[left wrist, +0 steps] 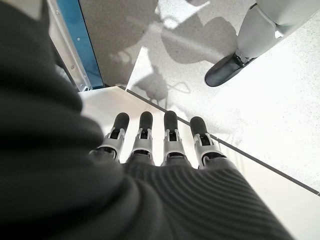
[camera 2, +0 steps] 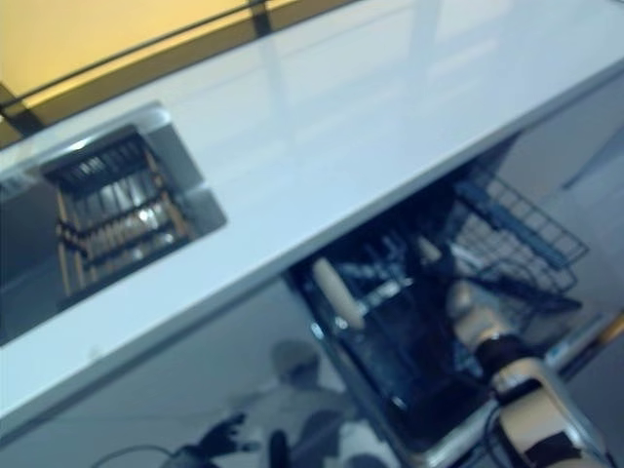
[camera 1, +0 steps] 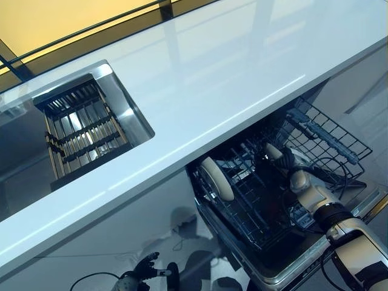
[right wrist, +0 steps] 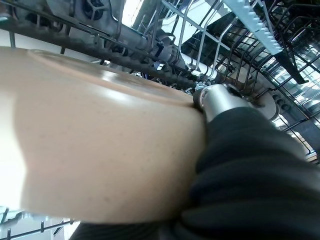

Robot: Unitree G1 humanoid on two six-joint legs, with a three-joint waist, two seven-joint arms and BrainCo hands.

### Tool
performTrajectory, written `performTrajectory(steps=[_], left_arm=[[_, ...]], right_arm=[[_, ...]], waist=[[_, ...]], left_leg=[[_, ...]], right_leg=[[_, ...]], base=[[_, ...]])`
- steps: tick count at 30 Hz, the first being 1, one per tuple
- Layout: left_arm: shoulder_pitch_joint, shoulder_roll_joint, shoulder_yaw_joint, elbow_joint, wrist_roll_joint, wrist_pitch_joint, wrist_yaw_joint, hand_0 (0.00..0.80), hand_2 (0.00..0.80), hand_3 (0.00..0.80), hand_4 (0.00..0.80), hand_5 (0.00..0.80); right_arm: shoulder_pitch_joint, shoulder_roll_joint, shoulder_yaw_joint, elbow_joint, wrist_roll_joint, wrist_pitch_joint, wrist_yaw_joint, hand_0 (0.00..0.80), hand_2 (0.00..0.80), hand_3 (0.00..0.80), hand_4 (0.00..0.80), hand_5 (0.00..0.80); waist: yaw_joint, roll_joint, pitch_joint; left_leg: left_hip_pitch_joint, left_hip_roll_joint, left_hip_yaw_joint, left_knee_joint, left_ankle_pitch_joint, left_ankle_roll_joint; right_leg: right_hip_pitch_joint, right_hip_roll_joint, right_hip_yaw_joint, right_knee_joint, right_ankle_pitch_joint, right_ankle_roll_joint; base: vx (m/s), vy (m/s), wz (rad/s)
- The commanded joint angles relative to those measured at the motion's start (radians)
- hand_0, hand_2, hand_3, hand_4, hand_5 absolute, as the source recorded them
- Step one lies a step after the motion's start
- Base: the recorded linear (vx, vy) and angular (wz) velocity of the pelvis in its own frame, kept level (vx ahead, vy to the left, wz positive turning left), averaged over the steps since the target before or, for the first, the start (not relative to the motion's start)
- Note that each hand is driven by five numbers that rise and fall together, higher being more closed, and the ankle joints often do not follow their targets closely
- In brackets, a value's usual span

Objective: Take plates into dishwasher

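The dishwasher's lower rack (camera 1: 321,136) is pulled out below the white countertop (camera 1: 242,73). A beige plate (camera 1: 217,179) stands upright in the rack's left side. My right hand (camera 1: 286,165) reaches down into the middle of the rack and is shut on a second beige plate (right wrist: 100,150), which fills the right wrist view with my thumb (right wrist: 220,100) on its rim. Only that plate's edge (camera 1: 273,150) shows above the hand from the head. My left hand (camera 1: 142,270) hangs low by the floor, fingers (left wrist: 155,135) straight and empty.
A steel sink (camera 1: 130,115) with a dark drying rack (camera 1: 82,130) inside is set into the countertop at the left. The open dishwasher door (camera 1: 285,273) lies under the rack. The countertop's front edge overhangs the rack's back part.
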Motion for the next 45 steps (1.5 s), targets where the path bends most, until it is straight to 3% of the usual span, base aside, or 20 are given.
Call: performTrajectory(steps=[1, 18, 20, 21, 22, 45], left_arm=[[-0.059, 0.031, -0.054, -0.016, -0.017, 0.003, -0.006, 0.000, 0.000, 0.000, 0.000, 0.000], [-0.069, 0.014, -0.052, -0.004, -0.007, 0.012, -0.005, 0.000, 0.000, 0.000, 0.000, 0.000], [-0.068, 0.014, -0.051, -0.003, -0.004, 0.011, -0.005, 0.000, 0.000, 0.000, 0.000, 0.000], [-0.068, 0.013, -0.051, 0.001, -0.004, 0.010, -0.005, 0.000, 0.000, 0.000, 0.000, 0.000], [-0.068, 0.013, -0.051, 0.003, -0.005, 0.007, -0.003, 0.000, 0.000, 0.000, 0.000, 0.000], [-0.058, 0.006, -0.036, 0.010, -0.005, 0.013, 0.008, 0.000, 0.000, 0.000, 0.000, 0.000]], right_arm=[[-0.036, 0.044, 0.063, 0.074, 0.031, 0.001, 0.058, 0.800, 0.800, 0.800, 0.800, 0.800], [0.008, 0.121, 0.044, 0.056, 0.109, 0.004, 0.036, 0.800, 0.800, 0.800, 0.800, 0.800], [0.013, 0.123, 0.039, 0.053, 0.107, 0.003, 0.031, 0.536, 0.536, 0.536, 0.536, 0.536], [0.016, 0.127, 0.037, 0.053, 0.111, 0.003, 0.024, 0.088, 0.088, 0.088, 0.088, 0.088], [0.018, 0.130, 0.037, 0.053, 0.112, 0.002, 0.022, 0.000, 0.000, 0.000, 0.000, 0.000], [0.074, 0.139, 0.019, -0.064, 0.155, 0.012, -0.030, 0.000, 0.000, 0.000, 0.000, 0.000]], waist=[[0.027, -0.014, 0.042], [0.024, -0.023, 0.035], [0.024, -0.024, 0.034], [0.024, -0.024, 0.032], [0.024, -0.024, 0.032], [0.005, -0.037, 0.020]], left_leg=[[-0.054, -0.090, 0.003, -0.012, -0.005, 0.090], [-0.044, -0.088, 0.008, -0.012, -0.007, 0.089], [-0.043, -0.087, 0.010, -0.012, -0.008, 0.088], [-0.044, -0.087, 0.010, -0.012, -0.007, 0.088], [-0.044, -0.087, 0.011, -0.012, -0.007, 0.087], [-0.032, -0.082, 0.022, -0.012, -0.010, 0.085]], right_leg=[[-0.113, -0.025, 0.019, 0.164, -0.053, -0.011], [-0.100, -0.024, 0.017, 0.154, -0.047, -0.012], [-0.099, -0.024, 0.017, 0.152, -0.046, -0.011], [-0.098, -0.024, 0.017, 0.149, -0.044, -0.010], [-0.098, -0.024, 0.017, 0.149, -0.044, -0.010], [-0.090, -0.019, 0.025, 0.143, -0.043, -0.012]], base=[[0.000, 0.000, 0.00], [0.000, 0.000, 0.00], [0.000, 0.000, 0.00], [0.000, 0.000, 0.00], [0.000, 0.000, 0.00], [0.000, 0.000, 0.00]])
